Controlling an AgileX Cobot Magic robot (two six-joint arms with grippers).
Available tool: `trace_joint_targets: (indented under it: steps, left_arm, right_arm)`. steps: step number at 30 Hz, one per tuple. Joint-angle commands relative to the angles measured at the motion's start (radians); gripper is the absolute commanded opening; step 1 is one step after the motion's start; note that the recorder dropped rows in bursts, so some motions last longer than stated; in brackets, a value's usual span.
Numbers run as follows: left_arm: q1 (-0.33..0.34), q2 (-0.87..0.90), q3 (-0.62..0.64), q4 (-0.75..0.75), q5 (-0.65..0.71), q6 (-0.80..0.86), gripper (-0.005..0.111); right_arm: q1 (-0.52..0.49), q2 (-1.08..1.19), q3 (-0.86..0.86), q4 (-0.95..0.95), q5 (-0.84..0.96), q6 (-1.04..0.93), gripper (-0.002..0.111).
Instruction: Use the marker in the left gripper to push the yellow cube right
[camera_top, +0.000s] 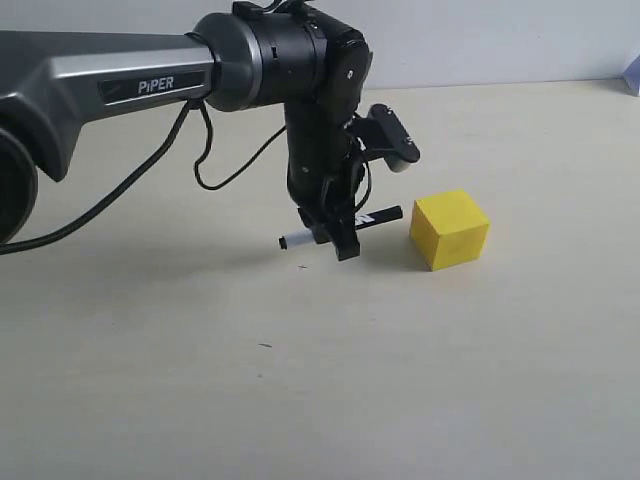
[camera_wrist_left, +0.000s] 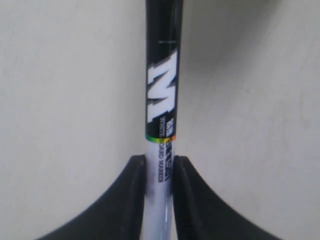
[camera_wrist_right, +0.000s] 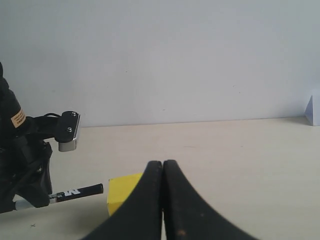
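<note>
The left tool (camera_top: 335, 240) is clamped on the marker (camera_top: 378, 216). In the left wrist view its two black fingers (camera_wrist_left: 134, 200) press the white barrel from both sides, and the marker (camera_wrist_left: 162, 90) runs out past the edge of the picture, so its black end is cut off there. The small print on the label is too blurred to read.

In the exterior view the marker lies almost level, just above the worktop (camera_top: 300, 390), and its middle is hidden behind the fingers. The black end points to the yellow cube (camera_top: 450, 230), which stands on the worktop just beside it. A very thin gap seems to lie between them, but this is hard to make out.

The right tool (camera_wrist_right: 162, 165) has its fingers pressed together with nothing between them. They cover part of the yellow cube (camera_wrist_right: 121, 192) in that view.
</note>
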Motion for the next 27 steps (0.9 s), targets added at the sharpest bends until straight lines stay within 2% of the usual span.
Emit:
trace_joint_targets:
  steps: [1,5,14,21,27]
  left_arm:
    - [-0.009,-0.005,-0.009,0.004,0.015,0.004,0.0]
    - [-0.026,0.008,-0.018,0.019,-0.015,-0.008,0.0]
    - [-0.087,0.102,-0.185,0.039,0.033,-0.012,0.0]
    - [-0.064,0.102,-0.199,0.133,0.093,-0.048,0.0]
    - [-0.056,0.102,-0.199,0.15,0.094,0.068,0.0]
  right_arm:
    - [0.001,-0.005,0.005,0.0,-0.008,-0.002,0.0]
    - [0.001,-0.005,0.005,0.0,-0.008,-0.002,0.0]
    - [0.001,-0.005,0.005,0.0,-0.008,-0.002,0.0]
    - [0.001,-0.005,0.005,0.0,-0.008,-0.002,0.0]
    - [0.001,-0.005,0.005,0.0,-0.008,-0.002,0.0]
